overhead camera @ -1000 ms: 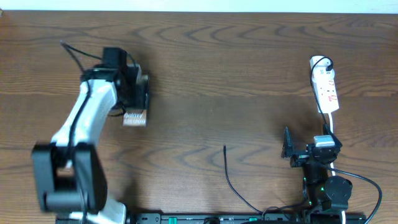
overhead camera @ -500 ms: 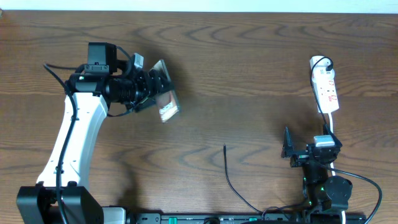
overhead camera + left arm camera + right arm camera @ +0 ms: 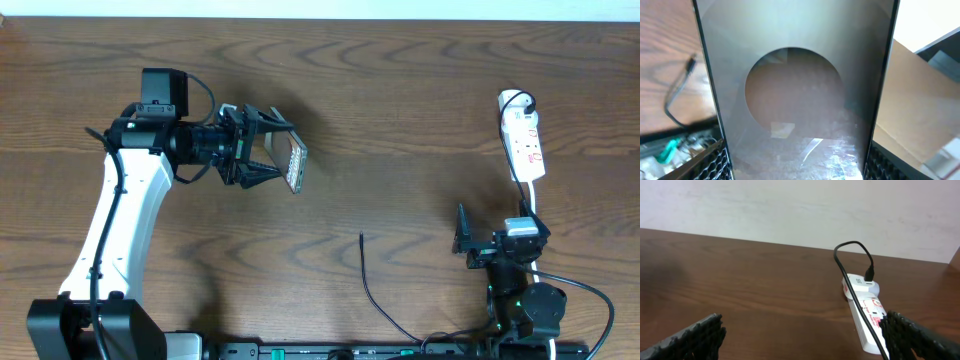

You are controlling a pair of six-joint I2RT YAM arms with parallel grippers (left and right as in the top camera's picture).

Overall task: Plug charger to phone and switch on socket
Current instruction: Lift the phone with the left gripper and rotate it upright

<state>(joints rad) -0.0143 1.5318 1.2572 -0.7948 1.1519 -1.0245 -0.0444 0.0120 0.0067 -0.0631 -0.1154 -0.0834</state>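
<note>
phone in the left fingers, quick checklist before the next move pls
1. Glossy dark slab phone gripped between the left fingers, lifted off the table: ok
2. Phone's charging port turned toward the plug: cannot tell, the port is not visible
3. Thin black charger cable's plug tip lying free on the brown wooden table: ok
4. Right fingers open and empty, ready to take the plug: ok
5. Narrow white power strip socket switched on: cannot tell, its switches are too small to read
</note>
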